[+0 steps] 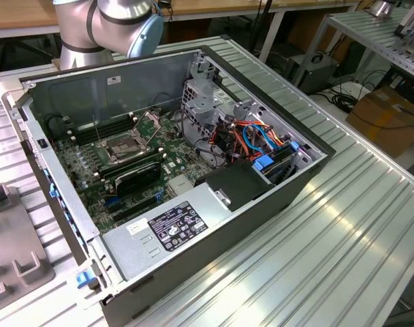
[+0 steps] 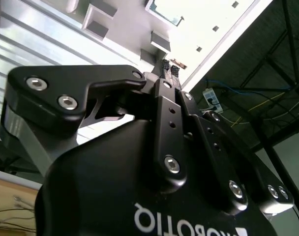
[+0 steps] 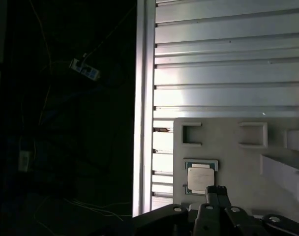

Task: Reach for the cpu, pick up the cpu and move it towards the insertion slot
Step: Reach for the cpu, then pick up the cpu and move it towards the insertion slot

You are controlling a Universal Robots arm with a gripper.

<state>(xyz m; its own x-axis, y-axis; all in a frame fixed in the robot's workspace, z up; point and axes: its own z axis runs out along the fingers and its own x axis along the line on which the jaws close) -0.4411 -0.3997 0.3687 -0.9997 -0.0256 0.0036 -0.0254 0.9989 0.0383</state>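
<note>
Table: a ribbed aluminium table [image 1: 343,225] carries everything; in the first wrist view its bright edge rail [image 3: 144,98] runs beside a dark floor.
Room: a wooden bench top [image 1: 261,5] runs along the back, and a cardboard box [image 1: 391,119] sits on the floor at the exterior view's right. A white power strip [image 3: 84,69] and loose wires lie on the dark floor.
Case: an open computer case [image 1: 275,204] lies on its side on the table, inside facing up.
Case contents: a green board [image 1: 84,167] covers the bottom. A grey power supply box [image 1: 169,228] with a black label fills the near end. A black ribbed card [image 1: 135,178] lies between that box and the insertion slot. A silver drive cage [image 1: 200,102] stands at the far side, with orange and blue cables [image 1: 261,139] bundled next to it.
Insertion slot: the insertion slot [image 1: 125,146] is on the board, a silver frame around a dark centre, with its bracket tipped up behind it.
Tray: a flat grey tray [image 3: 228,142] with square pockets and raised blocks rests on the table, outside the case.
Tray contents: the cpu [image 3: 200,178] lies flat, silver face up, in one square pocket.
Arm: the arm [image 1: 112,24] rises behind the case at the exterior view's left.
Gripper: the gripper [image 3: 216,191] hangs over the tray just beside the cpu, well apart from the slot. In the second wrist view the gripper's [image 2: 170,66] pads sit pressed together with nothing between them.
</note>
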